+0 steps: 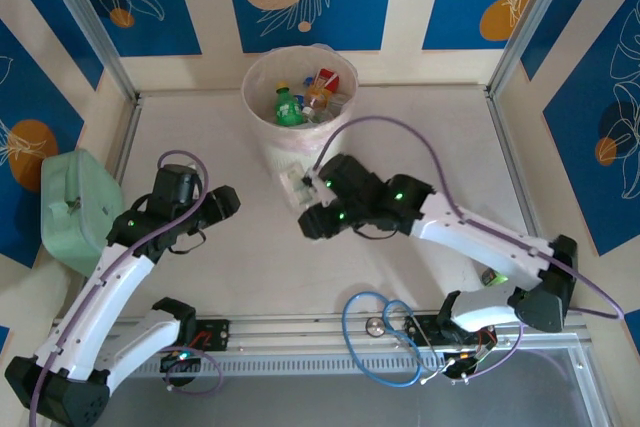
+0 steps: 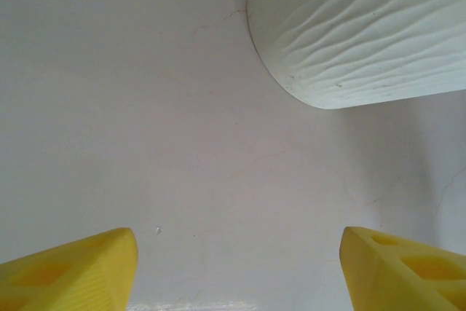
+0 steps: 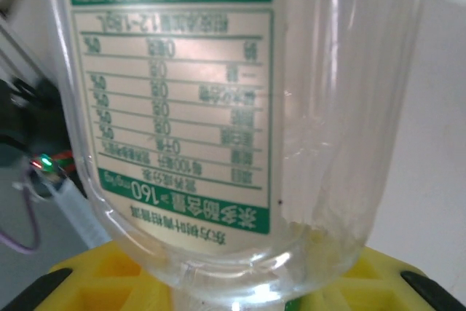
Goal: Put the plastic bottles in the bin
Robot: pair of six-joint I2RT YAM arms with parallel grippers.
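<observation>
Bottle clear, label green-white; bin whitish, rippled; liner perhaps pink; left gripper yellow.

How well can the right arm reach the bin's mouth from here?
Probably yes. The right fingers, shut on a clear bottle, sit beside the bin at its near wall with nothing between. The arm would only need to lift above the rim and move over the mouth.

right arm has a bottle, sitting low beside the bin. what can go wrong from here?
1. The right gripper holds the bottle below the rim of the bin, close to its wall. A lift that cuts inward may clip the wall and shove or tip the bin.
2. The grip seems to sit near one end of the smooth, clear bottle, so it may pivot or slip.
3. The left gripper, open, hangs near the bin's base and may get in the way.
</observation>
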